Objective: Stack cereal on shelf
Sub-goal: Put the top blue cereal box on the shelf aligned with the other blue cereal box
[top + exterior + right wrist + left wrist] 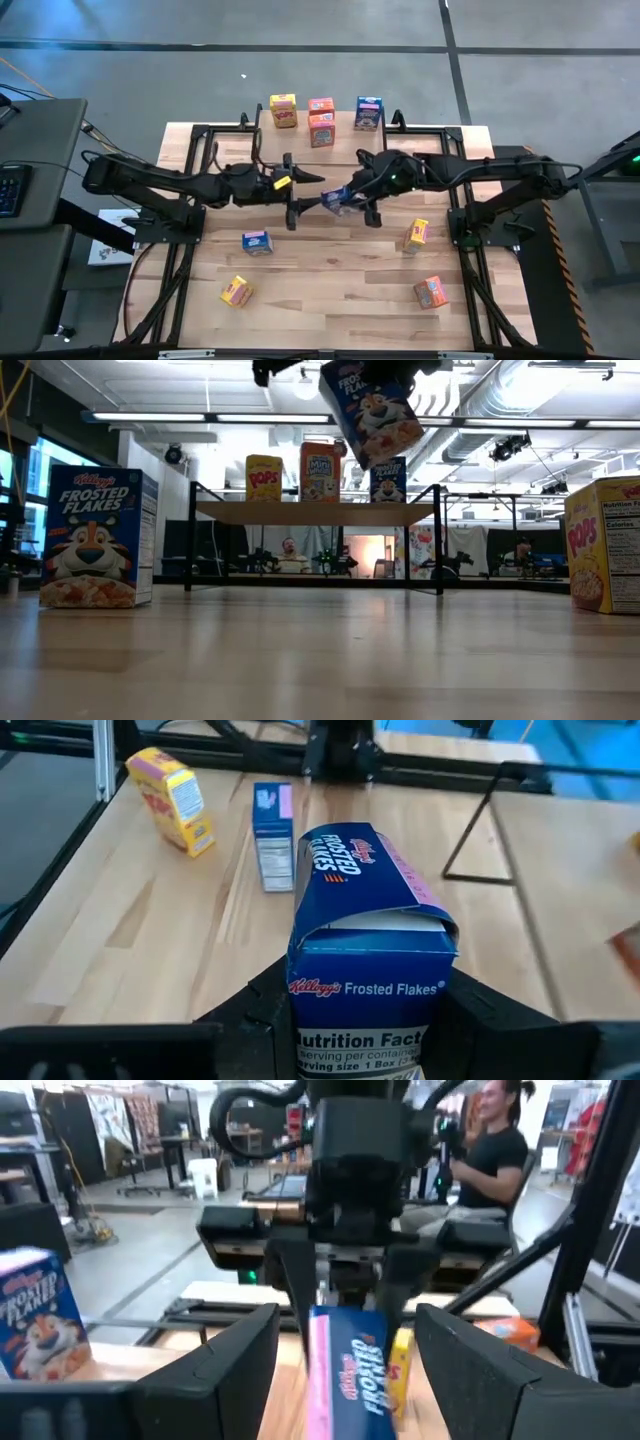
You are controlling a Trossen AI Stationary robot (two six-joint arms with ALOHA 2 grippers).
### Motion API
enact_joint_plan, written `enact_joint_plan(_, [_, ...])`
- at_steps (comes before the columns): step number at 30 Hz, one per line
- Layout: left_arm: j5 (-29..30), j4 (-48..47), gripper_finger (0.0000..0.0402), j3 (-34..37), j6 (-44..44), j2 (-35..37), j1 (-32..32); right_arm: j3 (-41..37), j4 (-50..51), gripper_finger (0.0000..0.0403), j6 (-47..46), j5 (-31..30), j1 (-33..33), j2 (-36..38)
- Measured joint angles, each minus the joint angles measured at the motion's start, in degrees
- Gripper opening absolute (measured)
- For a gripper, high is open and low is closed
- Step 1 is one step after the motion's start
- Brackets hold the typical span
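a: where is the held box?

b: the right end effector [345, 203] grips a blue frosted flakes box [336, 201] above the middle of the worktop [330, 280], lifted clear and tilted in the low view, the fingers clamped on its sides.

a: and the other arm?

b: the left end effector [292, 188] faces it from just beside, fingers part open with nothing between them.

a: the shelf?

b: the shelf [315, 511] stands at the far edge, carrying a yellow pops box [283, 110], an orange mini-wheats box [322, 129] with another orange box [321, 105] behind it, and a blue box [368, 113].

a: the rest?

b: on the worktop lie a blue box [256, 242], a yellow box [236, 291], another yellow box [416, 235] and an orange box [431, 292], well apart.
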State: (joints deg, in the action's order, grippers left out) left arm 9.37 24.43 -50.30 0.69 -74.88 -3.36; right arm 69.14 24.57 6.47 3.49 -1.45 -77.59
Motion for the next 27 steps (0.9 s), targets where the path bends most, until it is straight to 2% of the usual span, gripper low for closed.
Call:
enact_joint_plan(6, [0.0,-2.35,0.0225,0.07,0.0,2.48,-0.04,0.0,0.49,0.0136,6.13,0.0,-3.05,4.29])
enact_joint_plan(11, [0.0,-4.68,0.0225,0.07,0.0,3.83,-0.05,0.0,0.68,0.0136,10.32,1.16,-8.86,8.23])
enact_joint_plan(16, [0.0,-5.35,0.0225,0.07,-0.55,4.91,-0.07,-2.76,-3.35,0.0136,12.13,9.92,-16.57,10.82])
enact_joint_plan(22, [-0.22,-5.43,0.0225,0.07,-0.48,5.15,-0.09,-14.19,-15.23,0.0136,12.29,17.92,-26.19,14.24])
enact_joint_plan(27, [-0.22,-5.75,0.0225,0.07,-0.48,5.15,-0.09,-22.63,-28.81,0.0136,12.12,28.17,-32.09,15.55])
